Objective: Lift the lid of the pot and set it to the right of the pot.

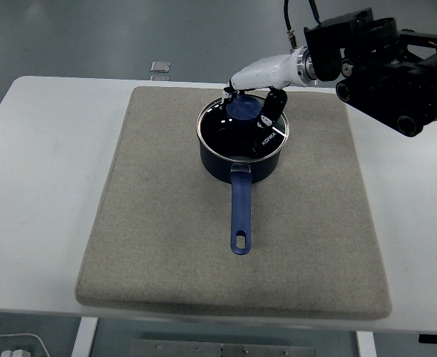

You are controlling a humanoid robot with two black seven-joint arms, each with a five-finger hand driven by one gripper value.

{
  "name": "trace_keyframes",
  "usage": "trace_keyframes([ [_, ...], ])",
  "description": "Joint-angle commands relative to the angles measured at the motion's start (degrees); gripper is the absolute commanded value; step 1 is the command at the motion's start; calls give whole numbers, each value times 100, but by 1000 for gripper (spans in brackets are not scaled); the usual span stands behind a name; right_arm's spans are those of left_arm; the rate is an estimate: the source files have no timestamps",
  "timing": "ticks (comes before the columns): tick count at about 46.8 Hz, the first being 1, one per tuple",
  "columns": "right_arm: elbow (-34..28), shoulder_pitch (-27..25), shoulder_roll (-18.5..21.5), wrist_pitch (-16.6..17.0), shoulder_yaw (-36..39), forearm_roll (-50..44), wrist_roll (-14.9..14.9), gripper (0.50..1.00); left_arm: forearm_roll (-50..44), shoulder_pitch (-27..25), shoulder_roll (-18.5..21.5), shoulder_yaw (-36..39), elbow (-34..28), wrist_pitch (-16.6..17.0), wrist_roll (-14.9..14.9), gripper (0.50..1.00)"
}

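The dark blue metal saucepan (242, 149), its blue handle pointing toward the near edge, stood on a grey felt mat (166, 238) toward the far side of the white surface (47, 149). Its round glass lid (237, 126) sat on the pan. The right hand (259, 93), directly above, had its fingers (272, 108) curled around the lid's blue knob (243, 108).

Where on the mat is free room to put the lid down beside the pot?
Bare mat lies right of the pot, up to the mat's right edge, and also left of it. It is crowded over the lid, where the right hand works.
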Motion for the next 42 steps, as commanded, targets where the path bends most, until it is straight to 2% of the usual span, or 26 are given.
trace_keyframes([
  [1,1,-1,9,8,5,18,0,733,-3,-2,0,0,0,9,0,1000],
  [16,1,-1,9,8,5,18,0,721,6,-2,0,0,0,0,0,1000],
  [19,1,-1,9,8,5,18,0,693,-3,7,0,0,0,0,0,1000],
  [29,1,-1,9,8,5,18,0,660,6,-2,0,0,0,0,0,1000],
  [42,1,-1,9,8,31,70,0,650,6,-2,0,0,0,0,0,1000],
])
